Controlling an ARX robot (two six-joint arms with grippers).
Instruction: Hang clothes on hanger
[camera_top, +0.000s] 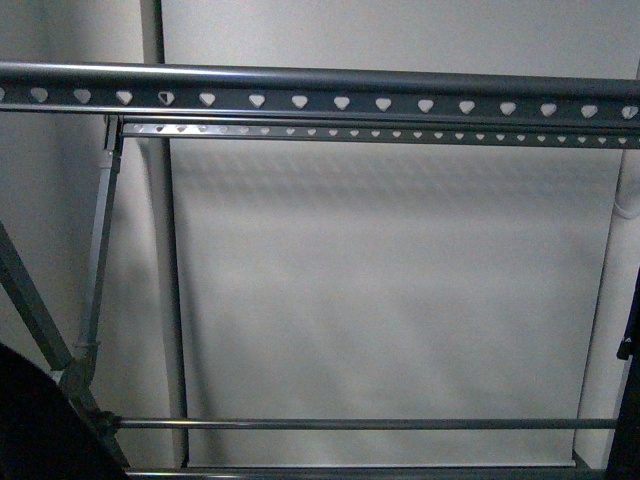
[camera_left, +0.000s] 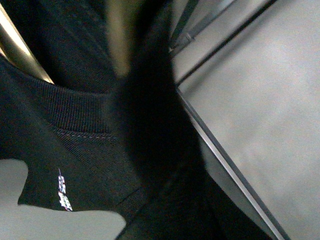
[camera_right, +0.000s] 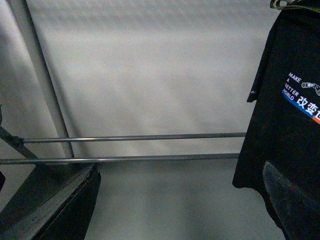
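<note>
T-shirt (camera_right: 287, 125) hangs at the right edge of my right wrist frame, hanger (camera_left: 20, 47) at its collar (camera_left: 75, 107) upper left in the left one, so the hanger looks in. Rack rail (camera_top: 320, 100) is bare but for a T-shirt at the right end; hooking's left, I reckon. Right gripper (camera_right: 181, 170) spread, empty; left gripper, can't tell.

Plain pale-grey floor (camera_right: 180, 210) beneath the metal drying rack (camera_top: 320, 100), low rods (camera_right: 135, 136) just above.
</note>
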